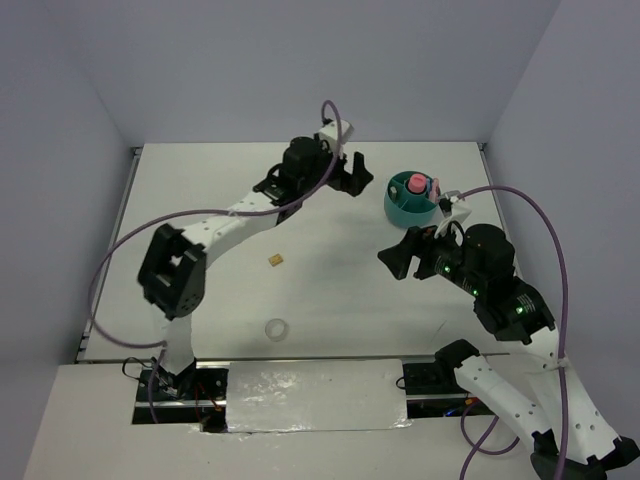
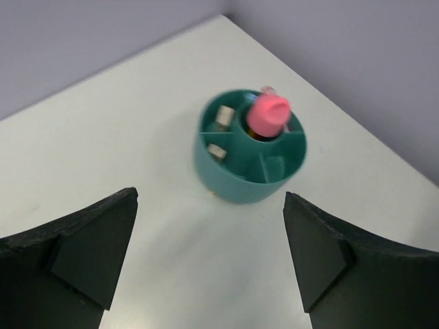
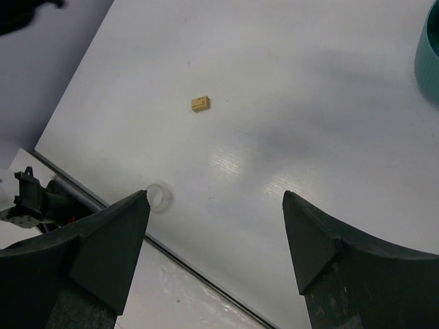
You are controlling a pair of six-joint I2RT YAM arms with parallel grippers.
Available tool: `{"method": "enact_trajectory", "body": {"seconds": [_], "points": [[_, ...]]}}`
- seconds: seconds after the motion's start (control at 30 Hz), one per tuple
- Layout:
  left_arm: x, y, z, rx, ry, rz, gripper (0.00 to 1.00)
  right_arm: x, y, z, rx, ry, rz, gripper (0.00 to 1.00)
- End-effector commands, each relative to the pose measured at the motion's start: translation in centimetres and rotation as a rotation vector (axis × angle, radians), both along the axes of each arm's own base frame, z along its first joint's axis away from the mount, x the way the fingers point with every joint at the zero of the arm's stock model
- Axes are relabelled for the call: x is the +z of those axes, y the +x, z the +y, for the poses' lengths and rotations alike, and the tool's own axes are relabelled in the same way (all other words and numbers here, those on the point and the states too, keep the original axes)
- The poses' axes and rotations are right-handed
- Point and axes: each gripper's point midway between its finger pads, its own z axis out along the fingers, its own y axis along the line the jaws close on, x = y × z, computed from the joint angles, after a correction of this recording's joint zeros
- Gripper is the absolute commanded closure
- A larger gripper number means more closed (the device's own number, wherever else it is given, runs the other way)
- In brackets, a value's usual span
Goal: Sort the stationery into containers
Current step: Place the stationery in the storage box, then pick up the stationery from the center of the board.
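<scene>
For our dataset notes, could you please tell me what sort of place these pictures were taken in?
Probably a robotics lab test cell: a white table boxed in by plain pale walls, two cabled robot arms mounted at its near edge, and few props: a teal organizer and a tan block.

Organizer [image 1: 400, 212]: teal, round, upright; ctr cup + ring compts. Pos: 2 o'clock of table [image 1: 200, 180] ctr.
Pink tube [image 1: 414, 184]: upright in ctr cup, top above rim.
White blocks [image 2: 223, 118]: qty 2, in adjacent ring compts, 9–10 o'clock of cup in left wrist view; blurred.
Tan block [image 1: 274, 260]: flat on table near ctr, well apart from organizer.
Clear ring [image 1: 276, 328]: flat, 6 o'clock of tan block, not touching.
</scene>
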Motion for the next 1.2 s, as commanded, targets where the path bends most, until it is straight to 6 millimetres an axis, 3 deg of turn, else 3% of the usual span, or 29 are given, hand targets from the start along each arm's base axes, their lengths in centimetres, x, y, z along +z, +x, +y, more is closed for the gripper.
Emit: {"method": "enact_trajectory", "body": {"seconds": [0.0,0.03,0.1,0.13,0.2,0.27,0.3,0.37,0.4,0.57,0.6,0.77,1.17], "points": [[1.1,0.6,8.0,0.417,0.019,0.084,0.01,0.7,0.2,0.5,0.017,0.021,-0.032,0.15],[-0.7,-0.9,9.9,0.462,0.079,0.132,0.01,0.4,0.1,0.6,0.020,0.020,-0.025,0.15],[-2.8,-1.7,13.5,0.609,0.158,0.189,0.01,0.2,-0.1,0.5,0.020,0.022,-0.020,0.15],[-5.0,-2.9,15.2,0.633,0.226,0.257,0.01,-0.4,-0.2,0.6,0.022,0.019,-0.005,0.15],[-6.7,-4.1,16.3,0.630,0.303,0.303,0.01,-0.9,-0.5,0.6,0.033,0.020,-0.003,0.15],[-9.5,-5.9,17.5,0.587,0.403,0.322,0.01,-2.2,-0.6,0.9,0.053,0.010,0.009,0.14],[-11.9,-7.2,18.1,0.552,0.453,0.349,0.01,-3.2,-0.8,1.0,0.068,0.006,0.028,0.14],[-12.9,-7.8,18.4,0.506,0.487,0.320,0.01,-3.9,-0.7,1.3,0.086,0.004,0.027,0.14],[-14.6,-8.9,18.7,0.449,0.508,0.336,0.01,-4.8,-0.7,1.6,0.100,0.004,0.037,0.14],[-16.5,-9.6,20.1,0.472,0.513,0.372,0.01,-6.5,-1.0,2.4,0.137,0.027,0.089,0.14],[-16.9,-10.0,20.0,0.450,0.511,0.384,0.05,-6.7,-1.1,2.5,0.140,0.028,0.096,0.15],[-18.1,-11.5,19.9,0.366,0.509,0.393,0.12,-5.4,-1.9,2.4,0.146,0.061,0.063,0.15],[-21.4,-11.9,20.1,0.351,0.523,0.491,0.13,-4.0,-2.3,2.9,0.176,0.092,0.047,0.15]]}}
